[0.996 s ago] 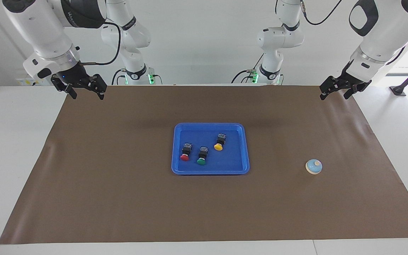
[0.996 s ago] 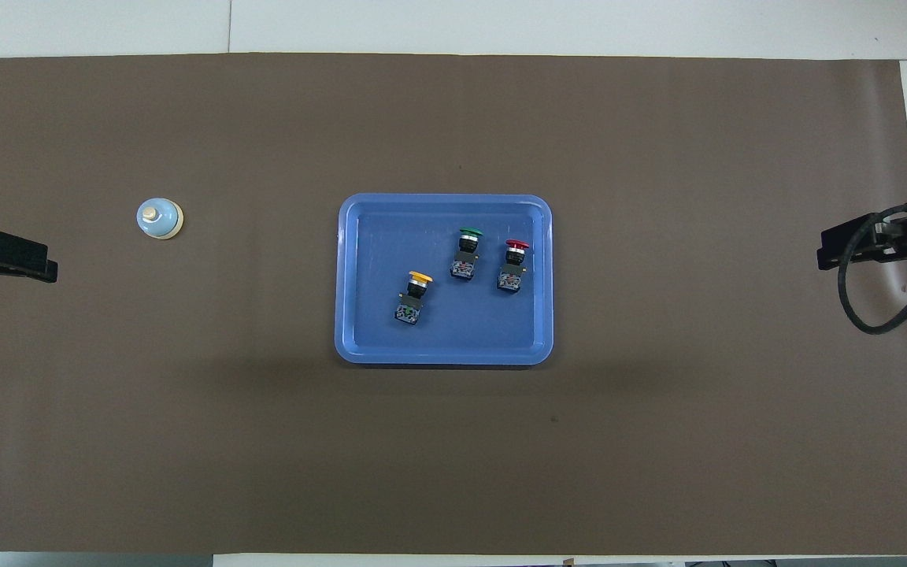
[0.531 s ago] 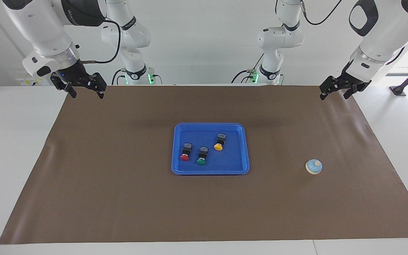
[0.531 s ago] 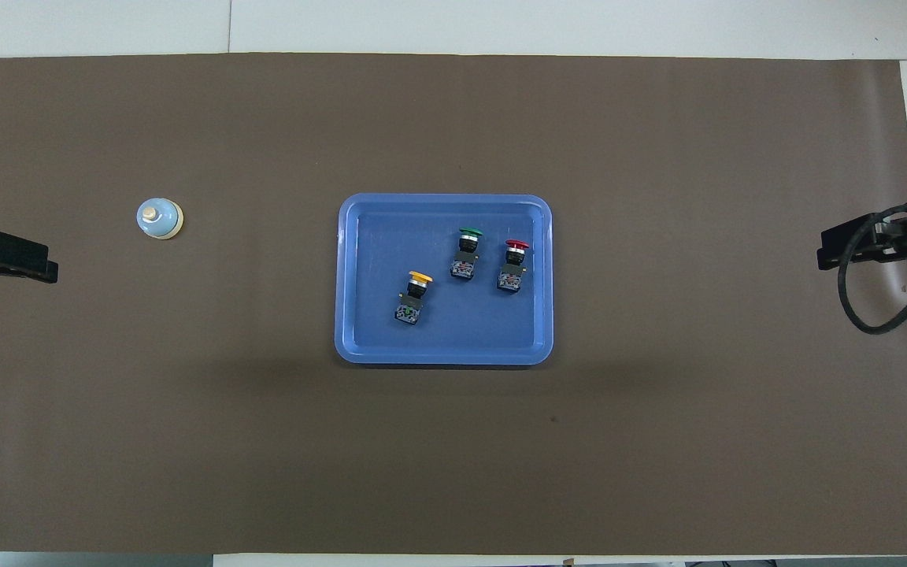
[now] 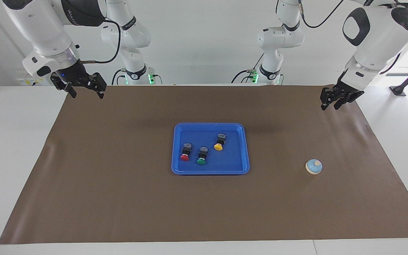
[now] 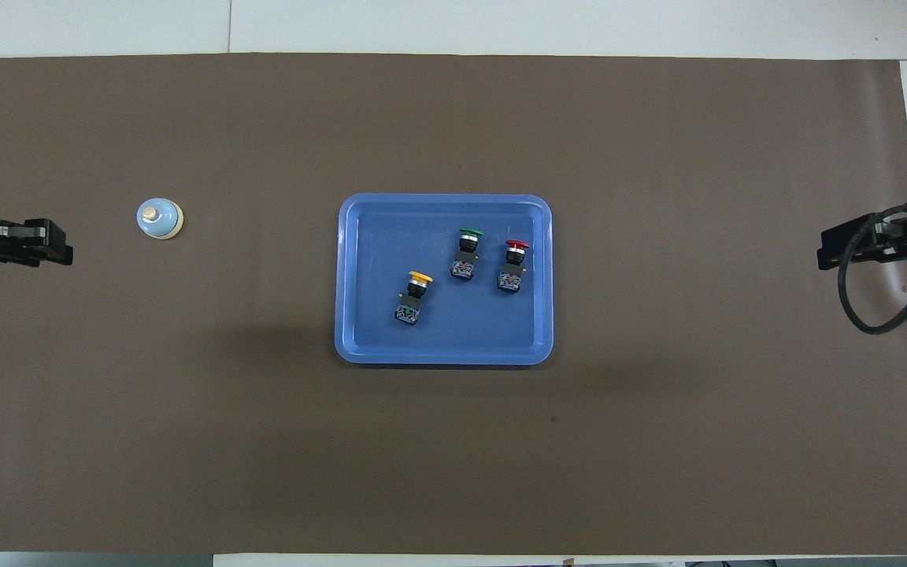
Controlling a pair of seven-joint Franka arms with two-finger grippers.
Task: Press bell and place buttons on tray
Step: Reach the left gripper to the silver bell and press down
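A matte brown paper-like mat [image 5: 119, 198] covers most of the white tabletop [image 5: 12, 141], with faint creases near its ends.

At the mat's middle sits the bright blue shallow plastic tray [image 5: 245, 152], rectangular with rounded corners and a raised glossy rim. All three push-button switches lie on their sides inside it, each a black boxy body with a round mushroom cap, none touching another. The yellow-capped button [image 5: 219, 142] lies toward the left arm's end of the tray and nearer the robots than the other two. The green-capped button [image 5: 202, 156] and the red-capped button [image 5: 185, 152] lie side by side, the red one closest to the right arm's end of the tray. All three caps point away from the robots.

The small light-blue domed bell [image 5: 313, 166], with a cream round knob on top and a cream base rim, stands upright on the mat toward the left arm's end, well apart from the tray and about level with the tray's edge farthest from the robots.

Left gripper [image 5: 332, 100] hangs in the air over the mat's end nearest its own base, holding nothing; fingers drawn close together, though whether the tips meet cannot be told.

Right gripper [image 5: 83, 90] waits over the mat at its own end, jaws spread wide and empty.
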